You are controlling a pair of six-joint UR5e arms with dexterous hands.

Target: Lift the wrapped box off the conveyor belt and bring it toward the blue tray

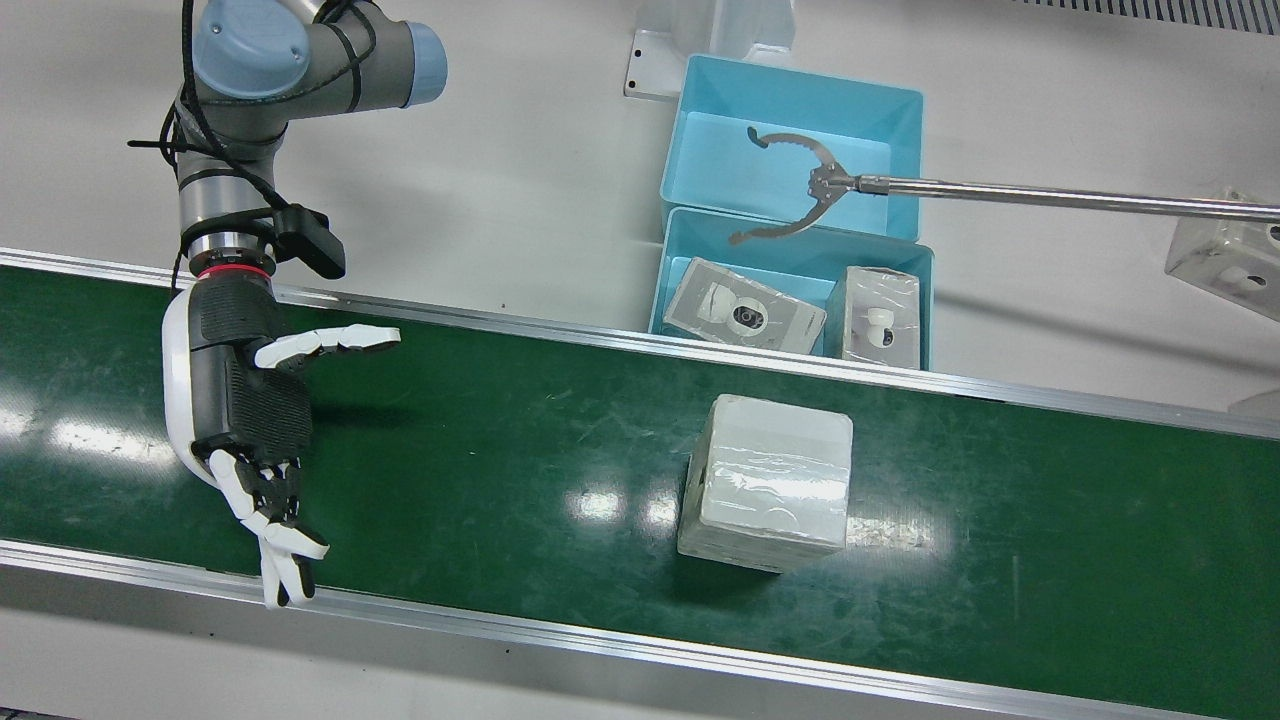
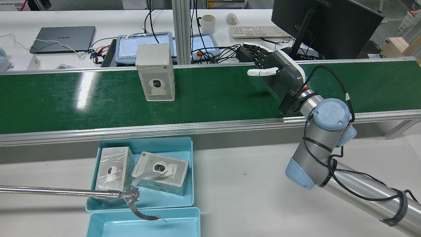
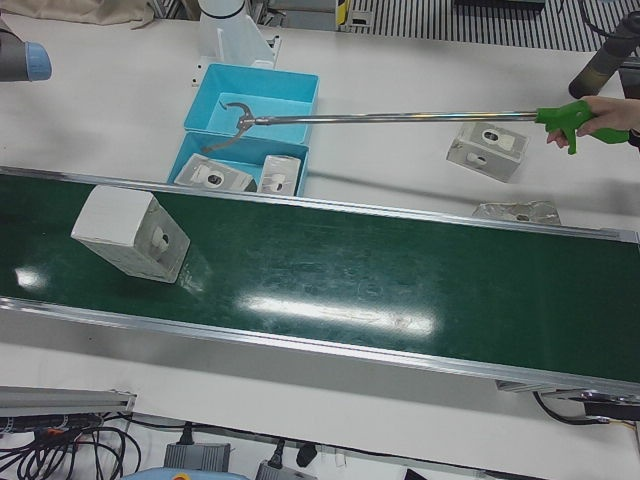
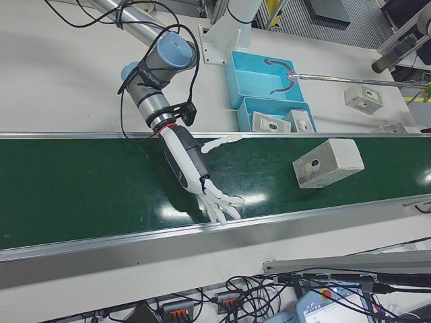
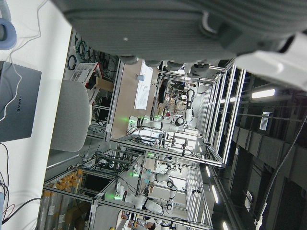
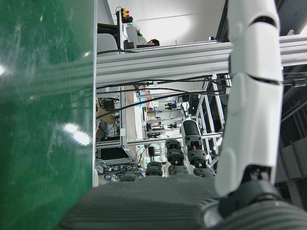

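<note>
The wrapped box [image 1: 765,485] [image 2: 155,72] [image 3: 130,235] [image 4: 328,163] stands alone on the green conveyor belt [image 1: 520,440], white-grey under clear film. My right hand [image 1: 250,420] [image 2: 279,74] [image 4: 192,165] hovers over the belt, well apart from the box and on its left in the front view. It is open, with fingers spread and nothing in it. Two blue trays sit beside the belt: one [image 1: 690,225] [image 2: 184,144] holds two wrapped boxes, the other [image 1: 720,160] [image 2: 144,223] holds none. Of my left hand only the palm [image 5: 144,28], fingertips and part of the thumb show, in its own camera.
A person's hand [image 3: 610,112] holds a long reacher tool [image 1: 800,190] [image 2: 131,197] [image 3: 400,117] with its open claw over the trays. Loose wrapped boxes [image 1: 1225,250] [image 3: 487,150] lie on the white table. A laptop [image 2: 62,38], a monitor [image 2: 322,26] and a keyboard [image 2: 256,31] stand beyond the belt.
</note>
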